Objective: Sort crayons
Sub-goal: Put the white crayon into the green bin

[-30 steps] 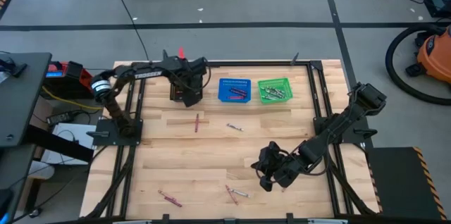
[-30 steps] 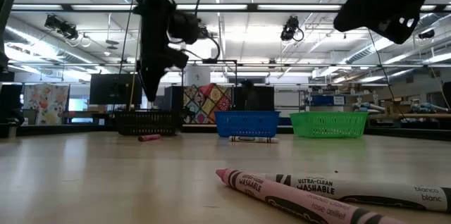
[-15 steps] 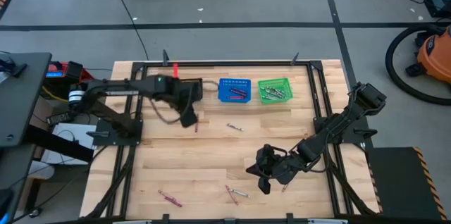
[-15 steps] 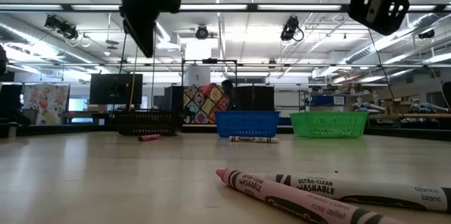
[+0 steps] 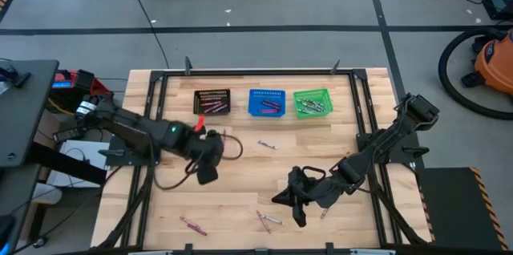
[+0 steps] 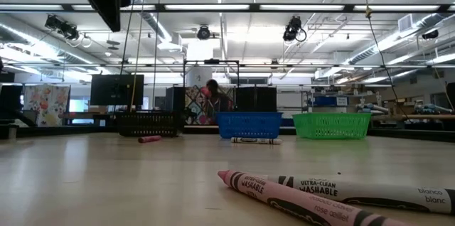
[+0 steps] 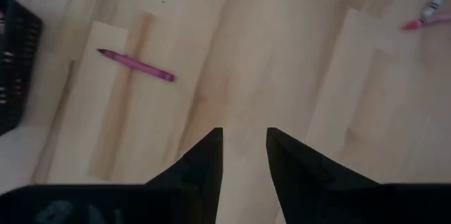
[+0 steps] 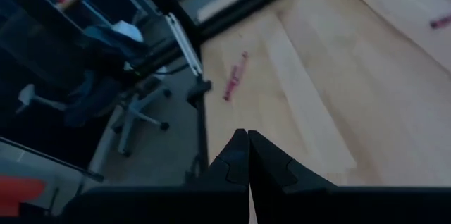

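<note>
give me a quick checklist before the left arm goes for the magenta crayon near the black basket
1. Left claw open with nothing between its fingers: ok.
2. Magenta crayon lies flat on bare wood, apart from other crayons: ok.
3. Left claw lined up over that crayon: not ok, the crayon sits off to one side in the left wrist view.
4. Black basket uncovered for a drop: ok.
5. Right claw away from the left arm's area: ok, shut, near the table's front.
6. Crayon's colour matches the black basket's contents: ok.
</note>
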Tool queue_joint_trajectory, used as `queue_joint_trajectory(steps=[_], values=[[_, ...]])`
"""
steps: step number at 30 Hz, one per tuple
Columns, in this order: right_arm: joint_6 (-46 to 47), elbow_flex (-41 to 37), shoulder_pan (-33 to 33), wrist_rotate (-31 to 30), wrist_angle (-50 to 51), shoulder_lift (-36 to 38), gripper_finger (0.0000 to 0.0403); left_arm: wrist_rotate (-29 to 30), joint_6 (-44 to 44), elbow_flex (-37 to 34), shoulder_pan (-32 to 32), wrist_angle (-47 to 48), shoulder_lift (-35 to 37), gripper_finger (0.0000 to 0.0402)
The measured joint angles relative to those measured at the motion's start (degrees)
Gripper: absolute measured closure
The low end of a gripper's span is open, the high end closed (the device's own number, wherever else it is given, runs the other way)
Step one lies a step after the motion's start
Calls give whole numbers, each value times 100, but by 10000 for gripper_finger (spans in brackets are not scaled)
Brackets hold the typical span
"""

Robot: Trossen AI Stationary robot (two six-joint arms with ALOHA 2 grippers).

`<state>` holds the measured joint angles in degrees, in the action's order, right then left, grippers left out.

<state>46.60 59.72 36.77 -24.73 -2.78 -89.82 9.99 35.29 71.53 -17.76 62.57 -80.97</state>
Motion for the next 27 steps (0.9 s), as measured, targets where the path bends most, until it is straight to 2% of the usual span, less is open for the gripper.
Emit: queue_joint_trajectory(steps=[10, 15, 18, 27], values=[[-144, 372, 17, 122, 63, -14, 396, 139, 578, 0, -633, -13, 0, 280], [-174, 743, 15, 506, 89, -454, 396, 263, 610, 0, -686, -20, -1, 280], [-401, 1266, -2, 761, 483, -883, 396, 339, 608, 0, -653, -24, -2, 280], [-446, 2742, -66, 985, 2523, -1776, 396, 569, 590, 0, -645, -24, -2, 280]])
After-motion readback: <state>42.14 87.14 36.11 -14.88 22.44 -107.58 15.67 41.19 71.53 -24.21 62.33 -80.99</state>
